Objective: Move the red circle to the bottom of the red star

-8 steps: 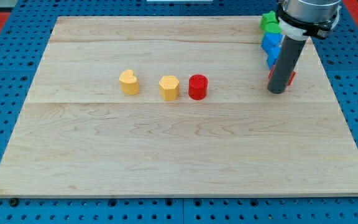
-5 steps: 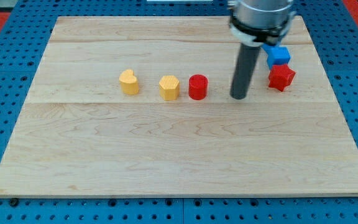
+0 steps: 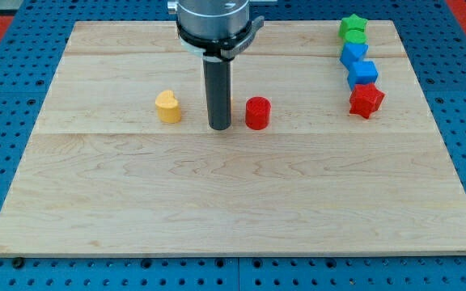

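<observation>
The red circle stands near the board's middle. The red star lies far off at the view's right, under a column of blocks. My tip rests on the board just left of the red circle, a small gap apart from it. The rod stands in front of the yellow hexagon block, hiding nearly all of it; only a sliver shows at the rod's right edge.
A yellow heart sits left of my tip. Above the red star stand two blue blocks and a green star at the top right. The wooden board lies on a blue pegboard.
My rod has swept leftward from beside the red star, past the red circle, to just left of it. No block has moved.
</observation>
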